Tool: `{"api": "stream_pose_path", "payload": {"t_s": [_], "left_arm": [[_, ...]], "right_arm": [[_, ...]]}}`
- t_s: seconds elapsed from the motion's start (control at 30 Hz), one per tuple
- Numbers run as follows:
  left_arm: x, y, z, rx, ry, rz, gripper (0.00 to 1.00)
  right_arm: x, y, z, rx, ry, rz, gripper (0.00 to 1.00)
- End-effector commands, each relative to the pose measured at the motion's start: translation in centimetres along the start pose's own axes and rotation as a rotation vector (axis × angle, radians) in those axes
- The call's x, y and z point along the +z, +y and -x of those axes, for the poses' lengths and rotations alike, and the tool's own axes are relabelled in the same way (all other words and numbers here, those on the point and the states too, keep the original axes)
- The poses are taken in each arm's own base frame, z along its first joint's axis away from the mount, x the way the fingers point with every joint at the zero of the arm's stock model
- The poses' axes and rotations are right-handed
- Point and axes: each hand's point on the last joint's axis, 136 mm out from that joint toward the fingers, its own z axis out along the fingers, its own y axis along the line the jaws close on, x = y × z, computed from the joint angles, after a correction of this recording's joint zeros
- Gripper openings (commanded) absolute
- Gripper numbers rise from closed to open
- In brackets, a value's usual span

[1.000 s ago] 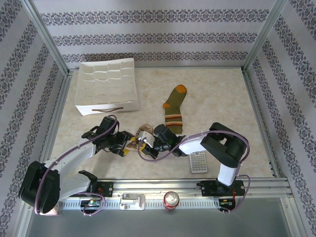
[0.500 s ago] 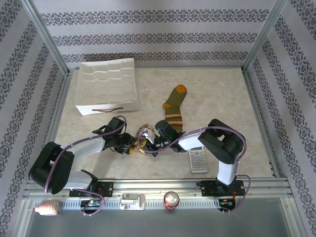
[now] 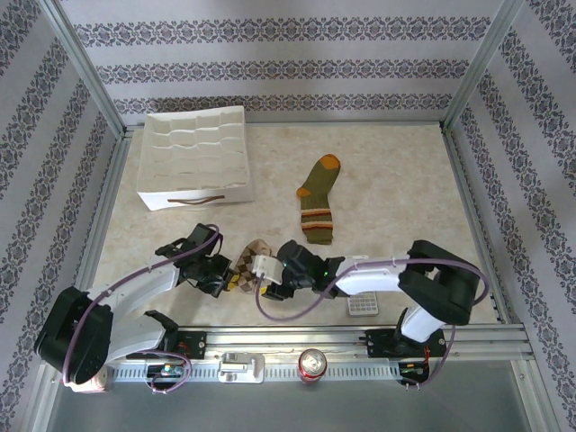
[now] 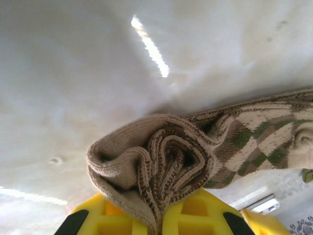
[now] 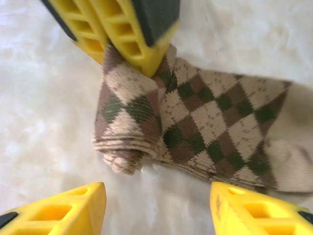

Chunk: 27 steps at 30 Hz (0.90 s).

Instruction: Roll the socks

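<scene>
Marbled beige table (image 3: pixel 396 180), patterned walls on three sides, metal rail along the near edge. argyle sock (image 3: pixel 247 261) lies low on the table close to that rail, one end rolled into a tight spiral, the rest flat and trailing off. left gripper (image 3: pixel 220 274) comes in from the sock's left, yellow fingers pinched tight on the rolled end. right gripper (image 5: pixel 156 205) sits just right of the sock, fingers half open and still opening, nothing held between them, tips right at the fabric. olive sock (image 3: pixel 317 202) lies flat well beyond the argyle sock and to its right, apart from it. white divided tray (image 3: pixel 193 157) is far back-left of the argyle sock, against the left frame. Small keypad device (image 3: pixel 363 307) is right of the sock, partly under the right arm. Bare tabletop spreads beyond the sock between tray and olive sock, and wider toward the far right.
</scene>
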Motion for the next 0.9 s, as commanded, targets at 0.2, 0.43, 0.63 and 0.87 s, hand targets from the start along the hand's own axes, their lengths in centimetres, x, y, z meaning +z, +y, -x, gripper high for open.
{"api": "stream_pose_path", "payload": {"t_s": [0.2,0.43,0.63,0.87], "left_arm": [[0.4,4.5,1.1,-0.115,-0.064,0.214,0.00],[0.8,4.2,1.0,-0.109,-0.051,0.210,0.00],[0.8,4.0,0.9,-0.105,-0.044,0.192,0.00],[-0.2,1.9,1.3,-0.081,-0.044,0.093,0.41]], "right_arm": [[1.4,1.4,2.8,-0.349,0.058,-0.259,0.60],[3.8,1.1,3.1,-0.445,0.105,-0.299,0.54],[5.2,0.8,1.4,-0.425,0.153,-0.293,0.15],[4.4,2.1,-0.8,-0.315,0.176,-0.174,0.00]]}}
